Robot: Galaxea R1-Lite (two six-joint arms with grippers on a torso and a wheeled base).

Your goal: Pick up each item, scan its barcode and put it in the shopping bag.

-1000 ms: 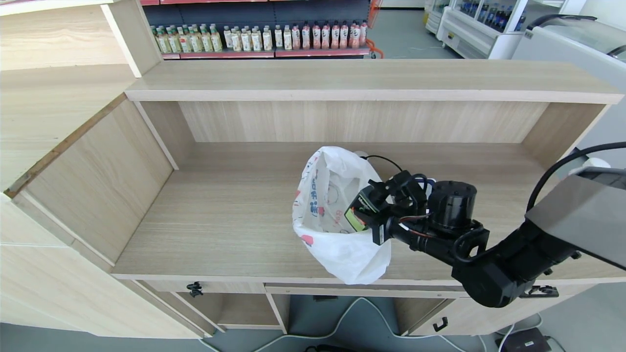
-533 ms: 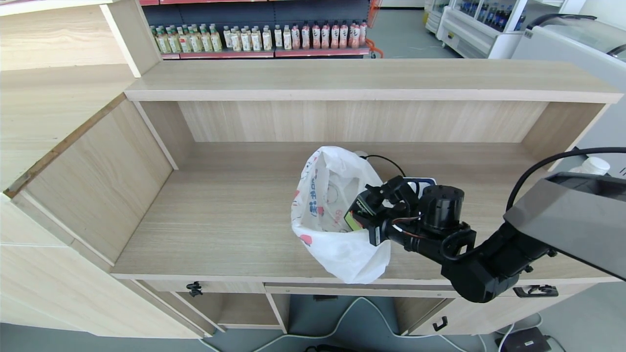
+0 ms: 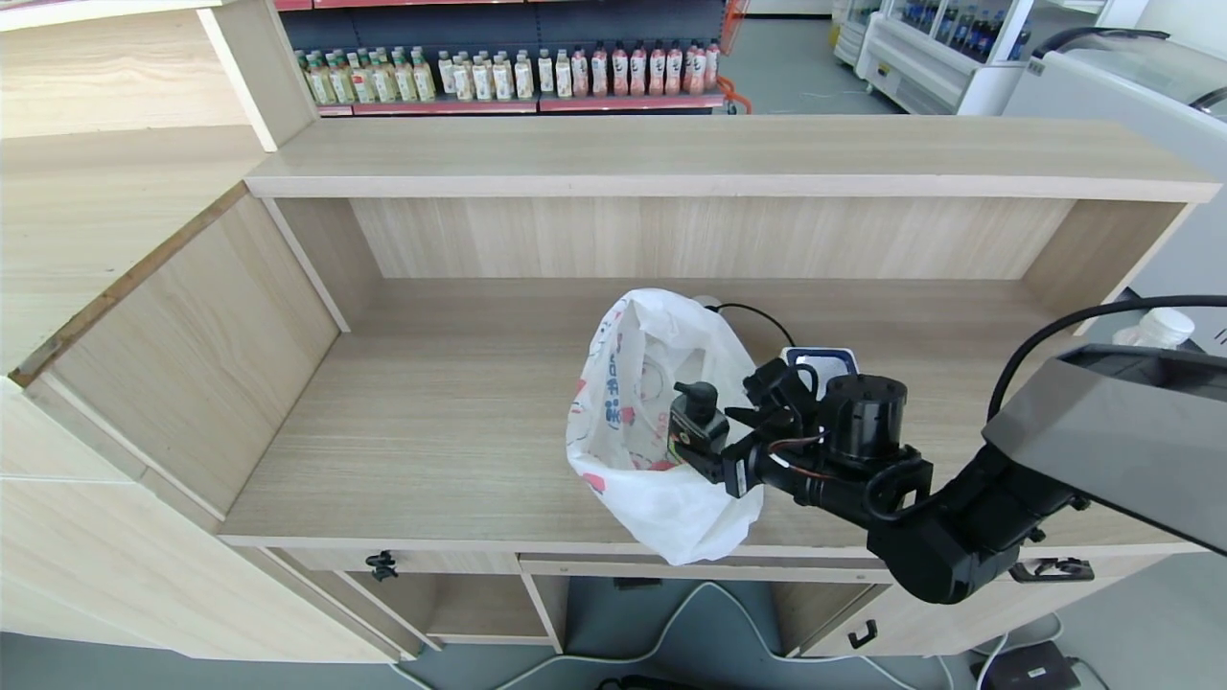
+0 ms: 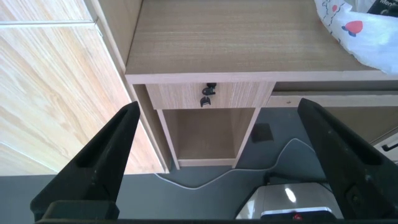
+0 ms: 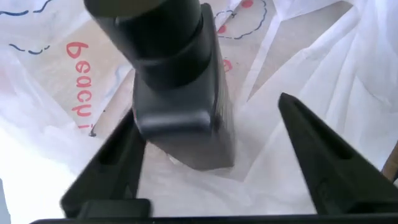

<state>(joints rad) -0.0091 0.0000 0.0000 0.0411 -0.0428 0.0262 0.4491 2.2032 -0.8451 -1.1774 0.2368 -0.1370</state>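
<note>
Looking into the shopping bag, the right wrist view shows the right gripper spread around a black bottle.

The shopping bag is seen to be made of thin white plastic, crinkled and a little glossy, with red and blue print on it. The bottle is shown as dark plastic, smooth, with a dull shine on its cap. The counter is covered with a pale wood grain, smooth and matt.
</note>
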